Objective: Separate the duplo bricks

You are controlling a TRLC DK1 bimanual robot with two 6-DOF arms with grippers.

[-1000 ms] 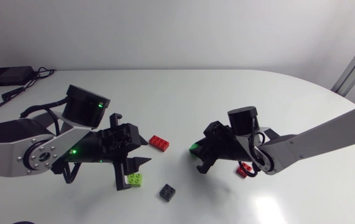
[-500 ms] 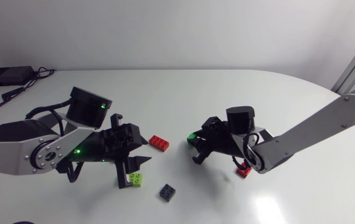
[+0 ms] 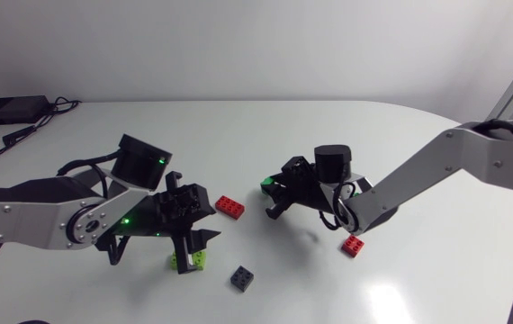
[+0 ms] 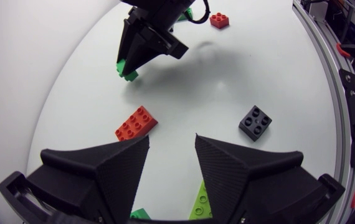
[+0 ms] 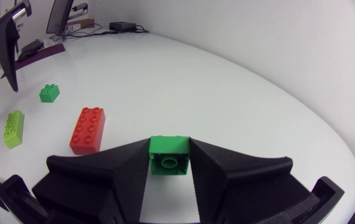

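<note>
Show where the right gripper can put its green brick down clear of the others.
Bare table along the far edge, and the stretch between the dark grey brick and small red brick. Crowded around the long red brick and lime brick by the left gripper.

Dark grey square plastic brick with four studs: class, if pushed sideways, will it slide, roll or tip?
The dark grey square plastic brick probably slides: it lies flat, studs up, low and wide, so tipping seems unlikely. Boxy corners leave nothing to roll on. The glossy white table looks smooth, so it may skid or spin.
</note>
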